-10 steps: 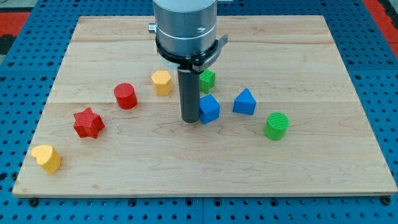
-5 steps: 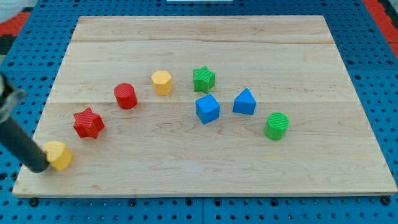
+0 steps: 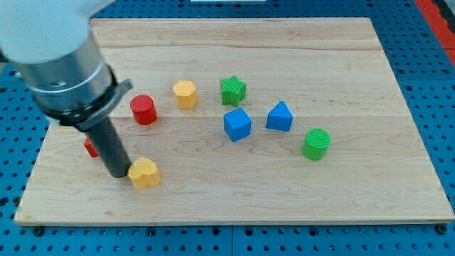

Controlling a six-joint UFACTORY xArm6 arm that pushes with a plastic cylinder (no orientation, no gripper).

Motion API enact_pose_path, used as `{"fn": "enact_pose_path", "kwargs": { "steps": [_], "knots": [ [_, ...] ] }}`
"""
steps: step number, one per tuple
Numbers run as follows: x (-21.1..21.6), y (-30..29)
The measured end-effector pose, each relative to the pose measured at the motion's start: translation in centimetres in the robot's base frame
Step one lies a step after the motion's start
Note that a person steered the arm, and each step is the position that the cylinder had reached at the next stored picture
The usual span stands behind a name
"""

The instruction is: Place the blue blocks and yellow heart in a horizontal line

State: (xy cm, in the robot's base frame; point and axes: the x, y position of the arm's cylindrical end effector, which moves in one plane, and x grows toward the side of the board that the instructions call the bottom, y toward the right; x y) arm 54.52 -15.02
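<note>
The yellow heart lies on the wooden board at the lower left of the middle. My tip touches the heart's left side. The blue cube sits near the board's centre. The blue triangular block lies just to its right and slightly higher. Both blue blocks are well to the right of my tip and above the heart's level.
A red cylinder and a yellow hexagon lie above the heart. A red star is mostly hidden behind the rod. A green star sits above the blue cube; a green cylinder lies at the right.
The yellow heart has slid rightward from the board's lower left corner, pushed by my tip. The rod has moved right with it and now covers the red star. The blue blocks have not moved.
</note>
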Motion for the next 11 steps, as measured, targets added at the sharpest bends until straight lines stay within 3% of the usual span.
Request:
{"fn": "enact_pose_path", "kwargs": {
  "steps": [1, 2, 3, 4, 5, 7, 11],
  "knots": [
    [5.5, -2.5],
    [4.5, 2.8],
    [-0.6, 3.7],
    [-2.1, 3.8],
    [2.1, 1.4],
    [-4.5, 4.6],
    [-7.4, 0.8]
  ]
}}
